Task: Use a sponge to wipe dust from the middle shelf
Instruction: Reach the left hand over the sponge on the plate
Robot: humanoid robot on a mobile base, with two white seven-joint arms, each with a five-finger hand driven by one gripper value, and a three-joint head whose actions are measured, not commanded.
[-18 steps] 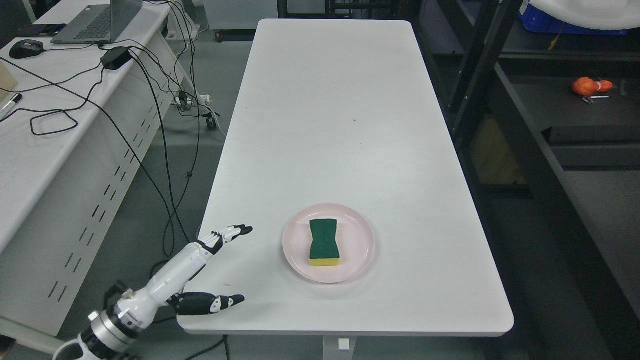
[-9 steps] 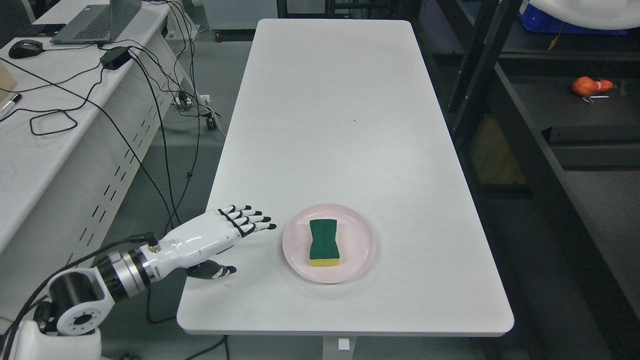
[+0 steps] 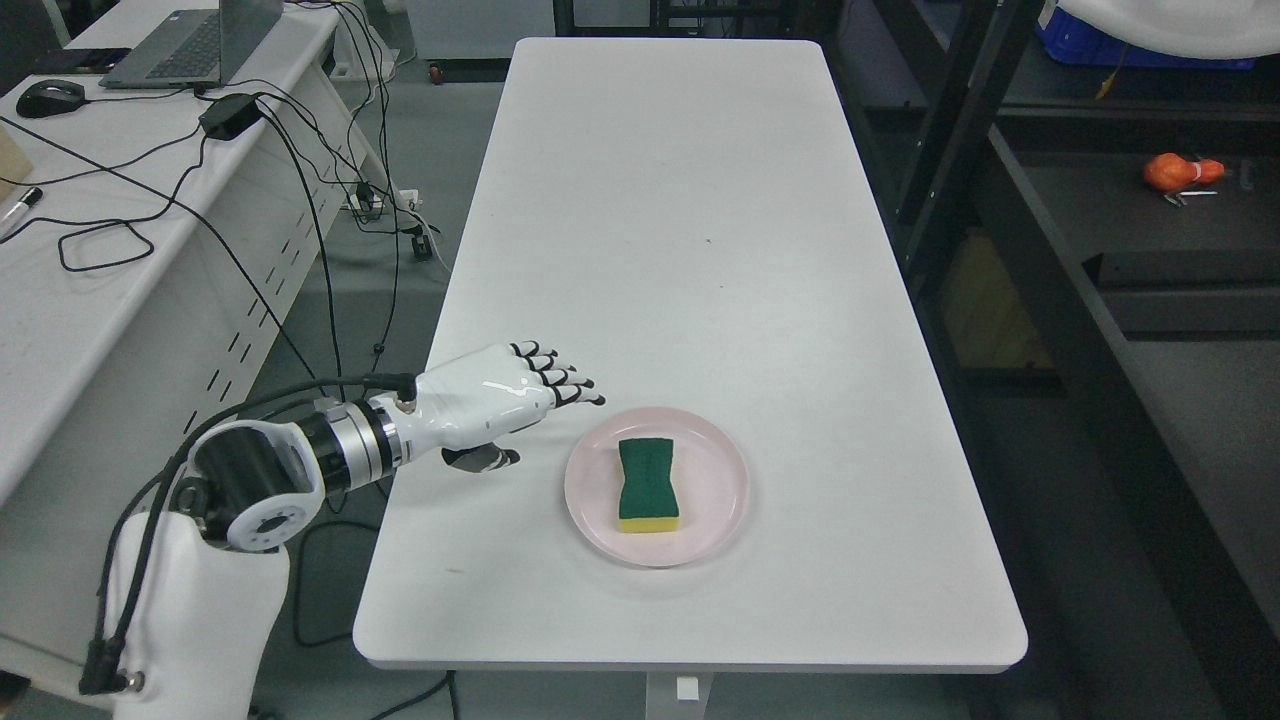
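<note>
A green-topped sponge with a yellow underside (image 3: 648, 483) lies on a pink plate (image 3: 720, 500) near the front of the white table (image 3: 680, 250). My left hand (image 3: 545, 410) hovers above the table just left of the plate, palm down. Its fingers (image 3: 560, 380) are spread and hold nothing. The hand is apart from the sponge. A dark shelving unit (image 3: 1130, 230) stands to the right of the table. My right arm does not show.
A dark shelf on the right carries an orange object (image 3: 1180, 172). A desk on the left (image 3: 90, 260) holds a laptop (image 3: 190, 40), a mouse and a tangle of black cables (image 3: 320, 230) that hang down beside the table's left edge.
My left arm has moved level from the table's front left corner, farther back and slightly right, toward the plate. The hand has turned palm down. The sponge and plate have not moved.
</note>
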